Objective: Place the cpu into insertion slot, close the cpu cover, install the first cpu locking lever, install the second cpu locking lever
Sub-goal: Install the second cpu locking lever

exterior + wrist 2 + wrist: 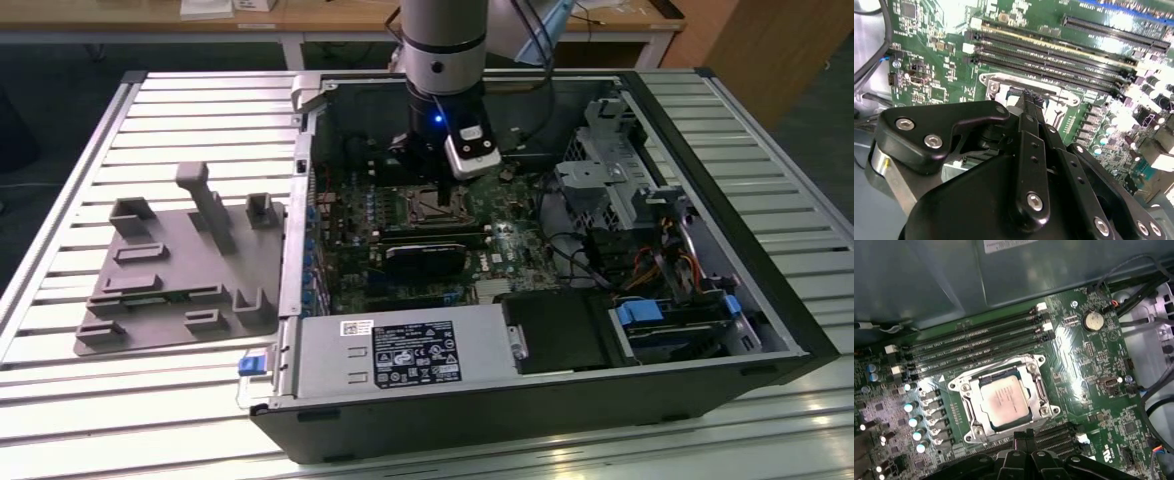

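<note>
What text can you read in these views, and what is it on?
Nothing reads clearly enough to quote.
Power supply label: white print and symbols on black, too small.
White sticker left of it: too small.
cpu: faint print on its metal top, blurred.
Board: white markings by the parts, too small.
Case sticker: cut off by the picture's edge, blurred.

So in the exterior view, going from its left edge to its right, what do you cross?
Grey fixture plate → blue tab → power supply → gripper over the insertion slot → drive bay with blue clips.
</note>
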Controlling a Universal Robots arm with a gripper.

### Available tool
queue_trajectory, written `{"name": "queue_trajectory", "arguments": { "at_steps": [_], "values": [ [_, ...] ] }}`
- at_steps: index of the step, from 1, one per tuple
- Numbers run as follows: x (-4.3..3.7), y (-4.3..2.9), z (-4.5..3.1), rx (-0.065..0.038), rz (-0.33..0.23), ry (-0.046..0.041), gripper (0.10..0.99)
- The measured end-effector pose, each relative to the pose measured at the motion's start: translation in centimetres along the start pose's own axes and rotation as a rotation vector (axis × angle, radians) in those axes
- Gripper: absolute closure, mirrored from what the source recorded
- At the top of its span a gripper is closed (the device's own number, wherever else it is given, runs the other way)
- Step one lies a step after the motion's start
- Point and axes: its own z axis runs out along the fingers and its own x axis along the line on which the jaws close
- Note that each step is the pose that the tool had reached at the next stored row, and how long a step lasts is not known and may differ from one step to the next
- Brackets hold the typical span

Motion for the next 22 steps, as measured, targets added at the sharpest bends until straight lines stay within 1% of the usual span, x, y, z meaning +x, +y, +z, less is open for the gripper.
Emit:
{"name": "queue_trajectory", "arguments": {
  "at_steps": [5, 8, 14, 19, 22],
  "values": [
    [-0.22, -0.62, 0.01, -0.001, 0.0, 0.0003, 0.984],
    [-0.31, -0.94, 0.12, -0.008, 0.001, 0.0025, 0.984],
    [-0.11, -1.18, 0.42, -0.02, -0.011, 0.0065, 0.984],
    [0.2, -1.34, 0.65, -0.026, -0.019, 0.0086, 0.984],
    [0.26, -1.44, 0.86, -0.035, -0.019, 0.0114, 0.984]
  ]
}}
